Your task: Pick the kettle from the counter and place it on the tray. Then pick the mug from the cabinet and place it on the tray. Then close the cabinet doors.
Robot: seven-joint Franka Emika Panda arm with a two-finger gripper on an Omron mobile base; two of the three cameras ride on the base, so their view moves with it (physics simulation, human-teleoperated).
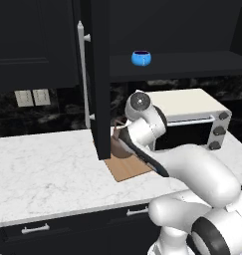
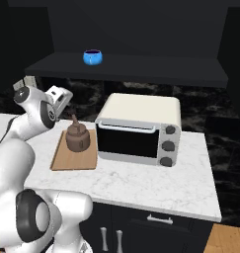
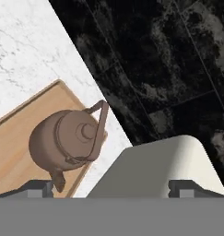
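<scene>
arm: I am rising from my base, bending forward at the elbow and reaching up and out in front of me
wrist: I am carrying it raised, tilting the hand so it is looking steeply downward
gripper (image 3: 111,188): I am holding my jaws spread wide apart
fingertips (image 3: 39,188): they are standing far to either side of my hand's view, closing on nothing and touching nothing

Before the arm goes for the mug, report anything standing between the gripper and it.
Nothing visible blocks the way. The mug stands alone on the open cabinet shelf, above the open gripper. The kettle sits below on the tray; the toaster oven stands off to one side.
</scene>
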